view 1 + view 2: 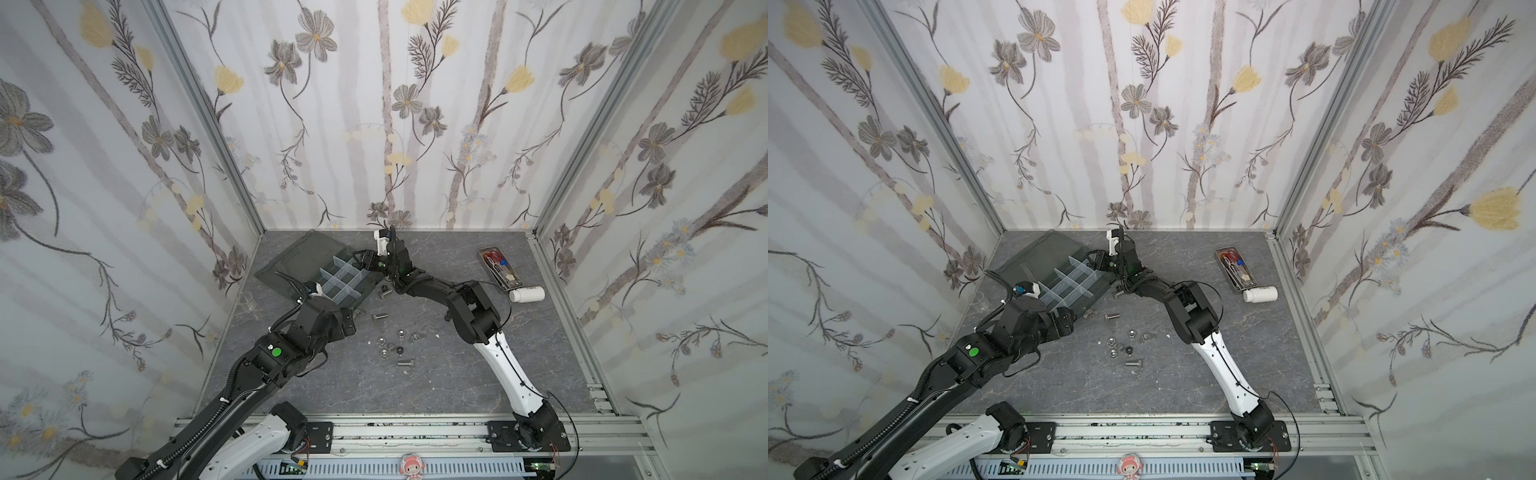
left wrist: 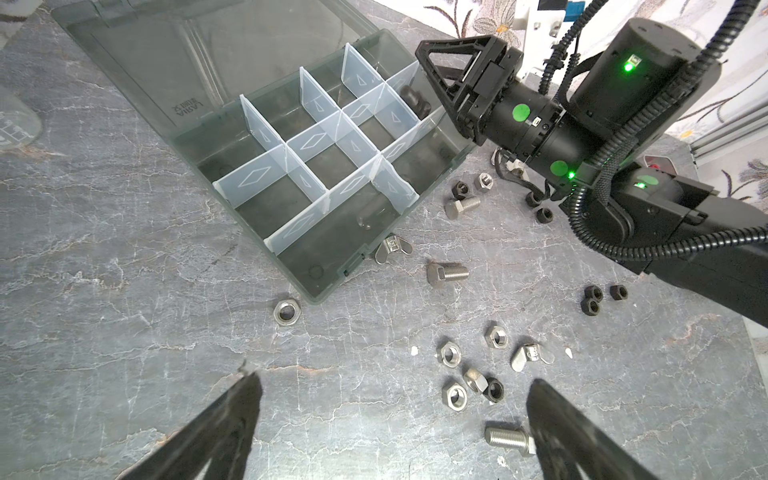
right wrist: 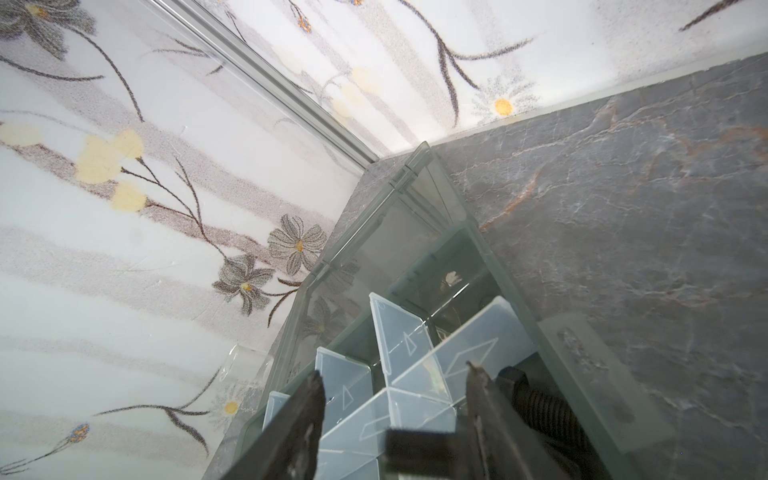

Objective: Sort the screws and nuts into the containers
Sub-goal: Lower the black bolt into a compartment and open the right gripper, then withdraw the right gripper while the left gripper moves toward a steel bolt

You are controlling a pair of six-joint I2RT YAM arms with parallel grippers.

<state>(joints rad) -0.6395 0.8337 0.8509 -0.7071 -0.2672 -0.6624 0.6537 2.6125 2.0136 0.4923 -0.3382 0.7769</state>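
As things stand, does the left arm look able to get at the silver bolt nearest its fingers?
Probably yes: the left fingers stand open, the silver bolt lies flat beside one of them, nothing atop it, and the right arm is away at the organizer box.

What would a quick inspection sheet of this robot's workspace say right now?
Surface: grey marbled tabletop, no spills seen.
Job's things: organizer box open, at least one black bolt inside; silver bolts, silver nuts, black nuts and wing nut loose on the tabletop.
Clutter: metal tray with scissors, white bottle, white specks.
Grippers: left gripper open near the silver nuts; right gripper open over the organizer box.
Cables: black conduit along the arms, no snag seen.
Surroundings: flowered wall panels.
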